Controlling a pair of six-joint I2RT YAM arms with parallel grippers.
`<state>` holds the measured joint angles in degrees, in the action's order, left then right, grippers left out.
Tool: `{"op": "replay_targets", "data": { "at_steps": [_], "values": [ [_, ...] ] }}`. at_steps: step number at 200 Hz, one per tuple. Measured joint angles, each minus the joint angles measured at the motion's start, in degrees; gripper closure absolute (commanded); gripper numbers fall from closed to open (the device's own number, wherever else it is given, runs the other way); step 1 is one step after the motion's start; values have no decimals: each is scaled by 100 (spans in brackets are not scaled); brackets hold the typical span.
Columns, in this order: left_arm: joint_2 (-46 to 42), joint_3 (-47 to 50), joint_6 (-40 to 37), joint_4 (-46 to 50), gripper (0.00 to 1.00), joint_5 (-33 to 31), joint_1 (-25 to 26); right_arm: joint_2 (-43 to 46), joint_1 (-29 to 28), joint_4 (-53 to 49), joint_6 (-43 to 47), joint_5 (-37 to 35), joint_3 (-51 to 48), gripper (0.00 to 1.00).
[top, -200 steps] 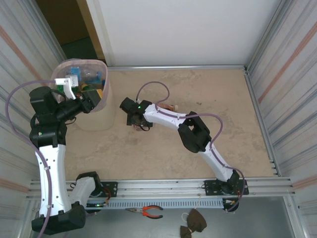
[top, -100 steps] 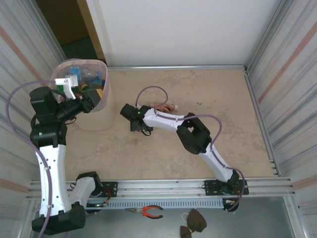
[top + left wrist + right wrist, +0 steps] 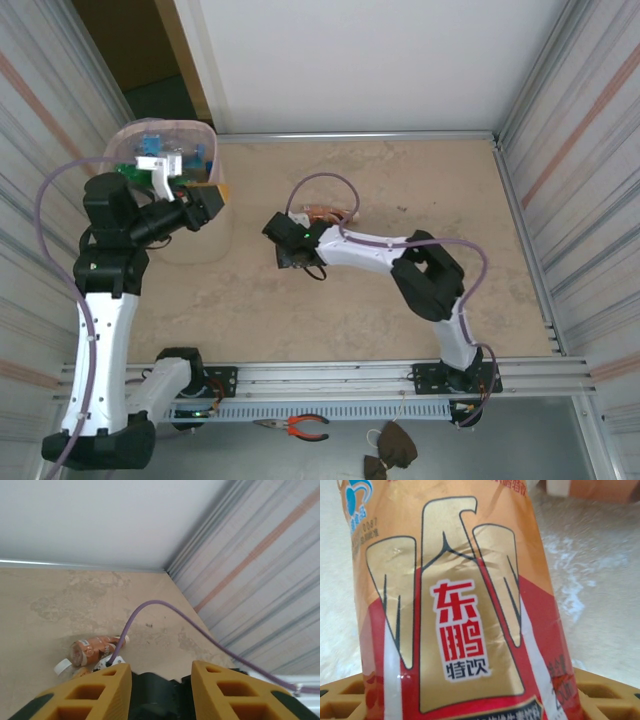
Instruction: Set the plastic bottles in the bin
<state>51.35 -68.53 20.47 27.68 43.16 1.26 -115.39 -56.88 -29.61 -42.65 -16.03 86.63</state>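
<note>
The right gripper (image 3: 293, 256) clamps a red-and-gold labelled bottle (image 3: 455, 605) at mid bench (image 3: 450, 200); the left gripper (image 3: 208, 203), jaws apart and empty, hangs at the bin (image 3: 190, 248) rim.

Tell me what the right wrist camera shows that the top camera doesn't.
Right wrist: the bottle close up, label orange-gold and red with Chinese characters, between yellow fingers. Top: the bin with bottles inside, the left gripper by it, pliers at the near edge. Shared: the right gripper low over the beige table.
</note>
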Motion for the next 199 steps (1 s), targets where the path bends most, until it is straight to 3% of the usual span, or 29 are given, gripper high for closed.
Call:
{"op": "replay_targets", "data": {
  "at_steps": [54, 82, 94, 111, 138, 167, 199],
  "values": [
    [623, -249, -103, -98, 59, -256, 623, 1893, 28, 992, 1169, 212, -1307, 41],
    [977, -518, -114, -120, 53, -385, 1054, 2782, 50, 1423, 1818, 267, -1873, 43],
    [1126, -654, -92, -116, 46, -490, 1276, 3073, 68, 1593, 2076, 278, -2033, 44],
    [1325, -835, -33, -116, 28, -754, 1631, 3423, 136, 1886, 2398, 282, -2216, 44],
    [1578, -1088, 133, -94, 14, -1364, 2304, 3823, 262, 2317, 2712, 284, -2417, 45],
    [1698, -1141, 415, -94, 13, -1965, 2848, 4024, 380, 2684, 2820, 297, -2428, 45],
    [1742, -1082, 815, -136, 13, -2581, 3123, 4164, 442, 2975, 2820, 372, -2430, 46]
  ]
}}
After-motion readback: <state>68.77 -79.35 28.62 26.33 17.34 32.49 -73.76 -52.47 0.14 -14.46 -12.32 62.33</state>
